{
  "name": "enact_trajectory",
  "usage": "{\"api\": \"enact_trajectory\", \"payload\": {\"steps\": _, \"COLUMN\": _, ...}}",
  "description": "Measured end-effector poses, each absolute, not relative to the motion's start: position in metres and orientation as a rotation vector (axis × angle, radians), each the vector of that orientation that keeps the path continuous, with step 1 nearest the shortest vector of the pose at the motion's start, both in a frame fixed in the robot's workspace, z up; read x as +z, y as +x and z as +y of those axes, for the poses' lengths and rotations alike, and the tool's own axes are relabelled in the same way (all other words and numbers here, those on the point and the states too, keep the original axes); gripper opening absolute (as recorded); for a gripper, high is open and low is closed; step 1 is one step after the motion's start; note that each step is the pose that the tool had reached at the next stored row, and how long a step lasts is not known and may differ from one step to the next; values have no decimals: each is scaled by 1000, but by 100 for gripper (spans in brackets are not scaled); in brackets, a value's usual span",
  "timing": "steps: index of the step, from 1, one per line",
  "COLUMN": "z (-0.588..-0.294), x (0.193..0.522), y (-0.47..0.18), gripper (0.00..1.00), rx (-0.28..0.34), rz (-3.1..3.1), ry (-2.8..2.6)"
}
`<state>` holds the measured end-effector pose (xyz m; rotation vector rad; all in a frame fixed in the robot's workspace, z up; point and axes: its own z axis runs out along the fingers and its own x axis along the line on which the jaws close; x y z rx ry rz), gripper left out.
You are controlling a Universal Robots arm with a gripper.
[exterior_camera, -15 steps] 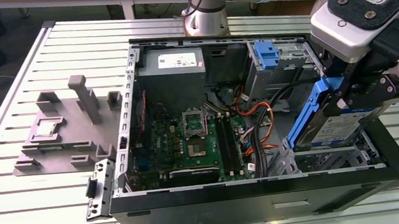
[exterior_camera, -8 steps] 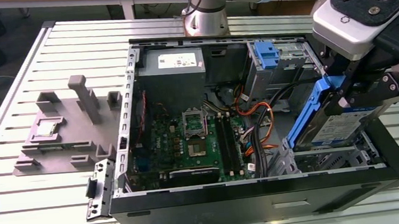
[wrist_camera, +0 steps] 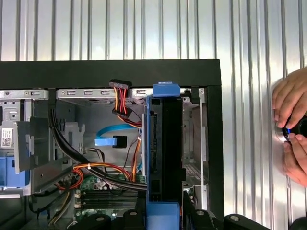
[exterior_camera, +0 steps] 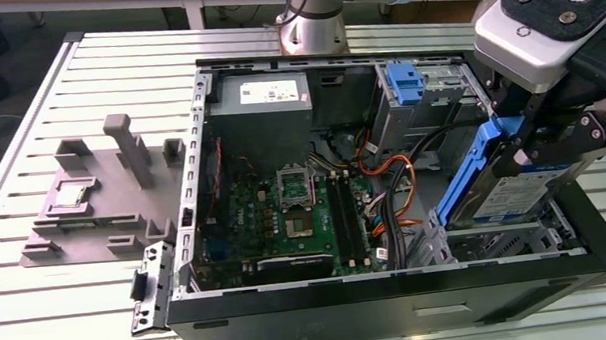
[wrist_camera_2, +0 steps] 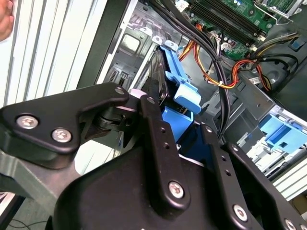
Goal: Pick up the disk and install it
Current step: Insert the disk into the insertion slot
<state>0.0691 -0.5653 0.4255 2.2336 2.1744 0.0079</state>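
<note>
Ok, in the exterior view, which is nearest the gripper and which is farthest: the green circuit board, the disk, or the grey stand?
1. The disk, held in the gripper, on the exterior view's right.
2. The green circuit board, in the middle of the open case.
3. The grey stand, outside the case on the exterior view's left.

one disk [exterior_camera: 519, 195], one gripper [exterior_camera: 534, 150], one computer case [exterior_camera: 399, 289], one power supply [exterior_camera: 265, 98], two hands [wrist_camera: 290, 99].
</note>
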Motion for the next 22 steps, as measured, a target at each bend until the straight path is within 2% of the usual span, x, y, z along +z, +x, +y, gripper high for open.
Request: {"api": "enact_trajectory", "payload": {"steps": 22, "z": -565, "x": 415, "y": 69, "gripper": 36, "rx": 1, "rz": 2187, "ry": 2223}}
